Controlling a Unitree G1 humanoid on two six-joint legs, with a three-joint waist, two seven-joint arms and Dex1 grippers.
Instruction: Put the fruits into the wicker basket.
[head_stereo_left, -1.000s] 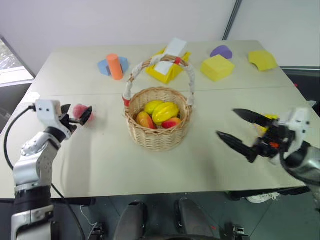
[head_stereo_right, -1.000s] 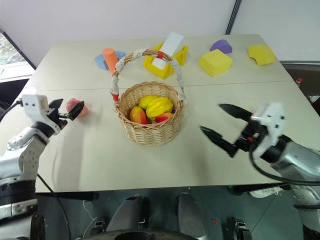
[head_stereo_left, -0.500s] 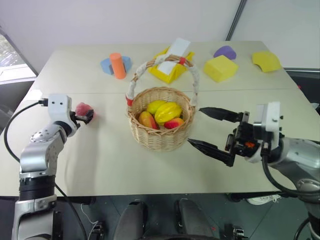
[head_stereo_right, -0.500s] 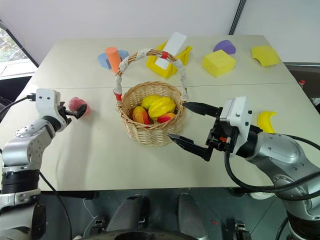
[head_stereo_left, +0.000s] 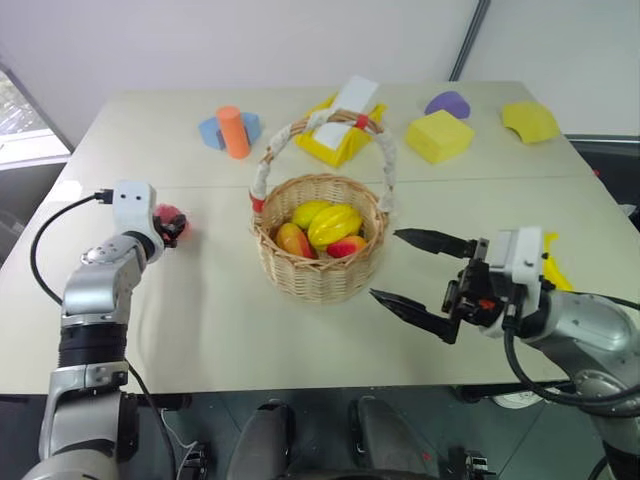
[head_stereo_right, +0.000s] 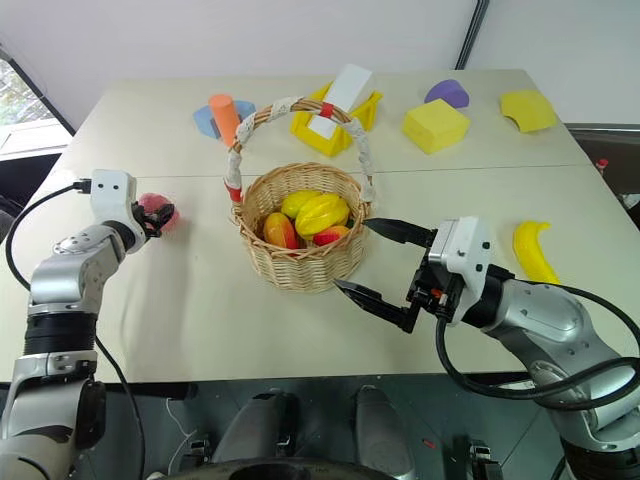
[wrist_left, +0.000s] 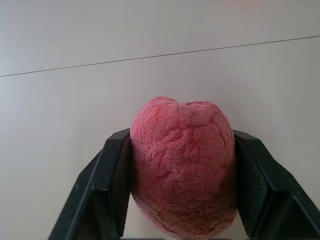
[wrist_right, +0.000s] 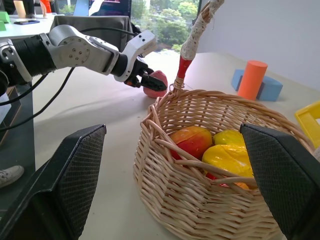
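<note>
Since a moment ago, the left hand (wrist_left: 181, 165) has closed its two black fingers (wrist_left: 112, 185) on the pinkish-red peach (wrist_left: 182, 167), which it only reached for before. Now the fingers press the peach on both sides, low over the bench (head_stereo_left: 200, 310), at the left, well apart from the wicker basket (head_stereo_left: 318, 272). The right hand (head_stereo_right: 383, 264) has come in from the right and now sits just beside the basket, with its fingers wide open and nothing in them.

I think the peach is light and a bit soft, because its skin looks wrinkly and squashy. It looks rough, not slippery, so a grip across its fat middle should hold well. A hard squeeze could dent it.

The basket already has some fruits (head_stereo_left: 320, 228) in it, yellow ones and orange-red ones. The yellow banana (head_stereo_right: 533, 251) lies on the bench at the right, beyond the right arm. It looks light too, and its middle seems a good place to take hold.

Some things are hard to see. I cannot tell if the peach touches the bench or is just off it. The fruits in the basket hide each other, so I cannot count them. In the left eye view the right arm covers most of the banana.
</note>
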